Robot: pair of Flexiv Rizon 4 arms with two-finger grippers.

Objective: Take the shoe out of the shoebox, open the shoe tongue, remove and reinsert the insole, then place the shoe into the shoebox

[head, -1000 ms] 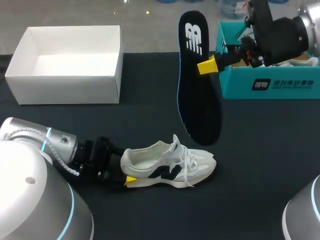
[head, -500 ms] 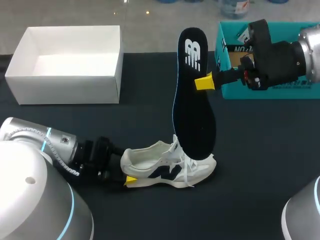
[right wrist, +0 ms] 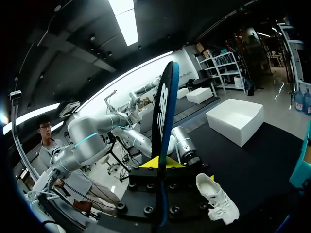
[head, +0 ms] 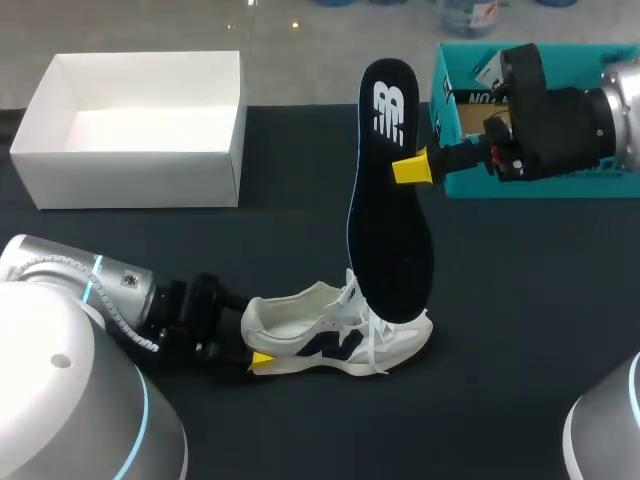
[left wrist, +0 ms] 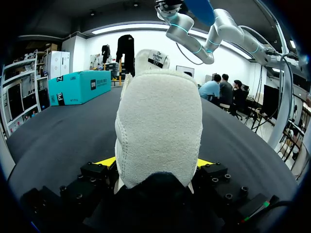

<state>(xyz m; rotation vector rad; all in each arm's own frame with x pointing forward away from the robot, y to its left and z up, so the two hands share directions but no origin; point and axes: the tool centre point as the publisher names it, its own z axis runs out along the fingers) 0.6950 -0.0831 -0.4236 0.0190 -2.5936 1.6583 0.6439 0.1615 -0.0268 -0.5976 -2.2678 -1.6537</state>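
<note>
A white sneaker (head: 340, 335) with a dark side logo lies on the black table, toe to the right. My left gripper (head: 252, 338) is at its heel, one yellow tip on each side, and grips the heel (left wrist: 158, 126), which fills the left wrist view. My right gripper (head: 412, 168) is shut on the edge of a dark insole (head: 388, 220). The insole hangs upright, its lower end just over the sneaker's laces. In the right wrist view the insole (right wrist: 163, 131) stands edge-on between the fingers, with the sneaker (right wrist: 218, 199) below.
An open white box (head: 140, 130) sits at the back left. A teal shoebox (head: 540, 170) stands at the back right behind my right arm. The table's front and right parts are bare black surface.
My right gripper has carried the insole down and left, from over bare table to just above the sneaker's laces. The left arm and sneaker have stayed still.
</note>
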